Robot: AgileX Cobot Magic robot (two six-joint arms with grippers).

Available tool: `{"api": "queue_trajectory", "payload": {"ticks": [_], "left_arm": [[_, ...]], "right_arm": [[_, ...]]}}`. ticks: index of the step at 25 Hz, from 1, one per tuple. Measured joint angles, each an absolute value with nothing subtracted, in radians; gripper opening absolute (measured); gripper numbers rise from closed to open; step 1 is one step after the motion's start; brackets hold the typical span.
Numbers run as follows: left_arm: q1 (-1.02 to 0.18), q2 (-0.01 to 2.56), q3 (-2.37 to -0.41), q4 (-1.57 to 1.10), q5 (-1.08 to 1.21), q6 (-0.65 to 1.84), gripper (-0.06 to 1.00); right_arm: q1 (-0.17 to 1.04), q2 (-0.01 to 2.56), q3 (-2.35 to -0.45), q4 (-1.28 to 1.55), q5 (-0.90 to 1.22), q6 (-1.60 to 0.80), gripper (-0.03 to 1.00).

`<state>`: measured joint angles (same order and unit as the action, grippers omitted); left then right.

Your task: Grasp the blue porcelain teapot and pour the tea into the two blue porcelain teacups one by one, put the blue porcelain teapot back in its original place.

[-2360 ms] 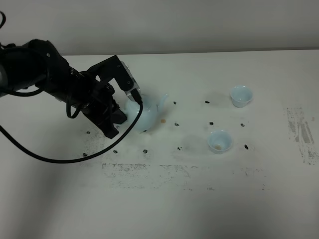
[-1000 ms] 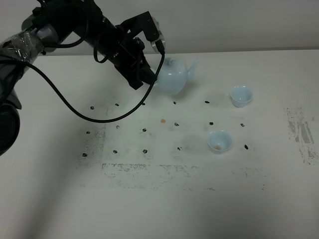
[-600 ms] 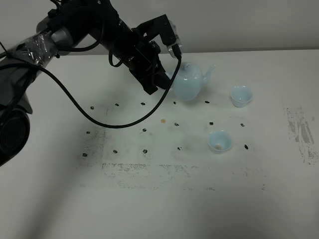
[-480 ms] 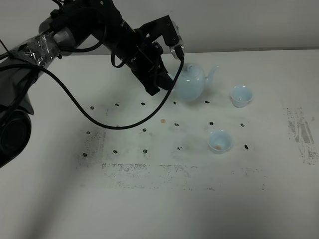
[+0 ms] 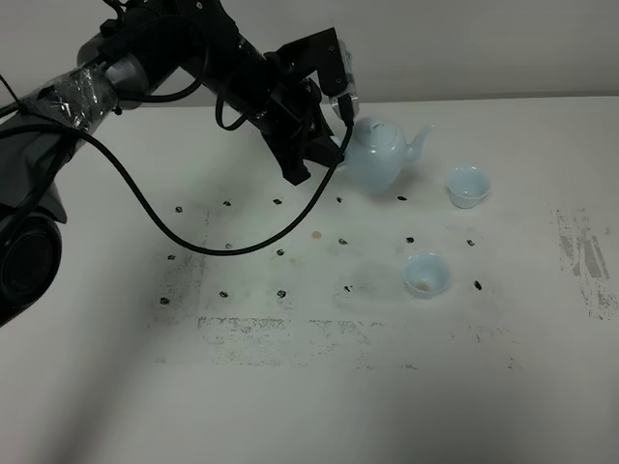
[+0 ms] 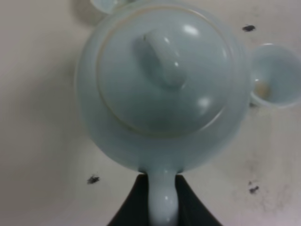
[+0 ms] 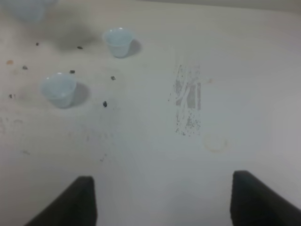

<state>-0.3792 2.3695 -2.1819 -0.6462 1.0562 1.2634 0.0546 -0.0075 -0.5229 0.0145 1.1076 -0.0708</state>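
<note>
The left gripper (image 5: 344, 114) is clamped on the handle (image 6: 162, 202) of the teapot (image 5: 379, 157), held upright above the far side of the table (image 5: 290, 406). Its spout (image 5: 422, 135) points right, toward the far cup (image 5: 468, 186) just beyond. The near cup (image 5: 427, 274) sits closer in. The right gripper (image 7: 164, 200) has its jaws wide apart and holds nothing.

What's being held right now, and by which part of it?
The left end effector grips the blue porcelain teapot by its thin loop handle. The right end effector is open and holds nothing.
</note>
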Motion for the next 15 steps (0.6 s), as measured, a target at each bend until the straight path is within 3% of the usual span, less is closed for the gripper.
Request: {"api": "queue_trajectory", "payload": {"ticks": [15], "left_arm": [[-0.427, 2.459, -2.203, -0.627, 0.933, 1.412, 0.0]], "right_arm": [[0.055, -0.008, -0.523, 0.014, 1.108, -0.071, 0.58]]}}
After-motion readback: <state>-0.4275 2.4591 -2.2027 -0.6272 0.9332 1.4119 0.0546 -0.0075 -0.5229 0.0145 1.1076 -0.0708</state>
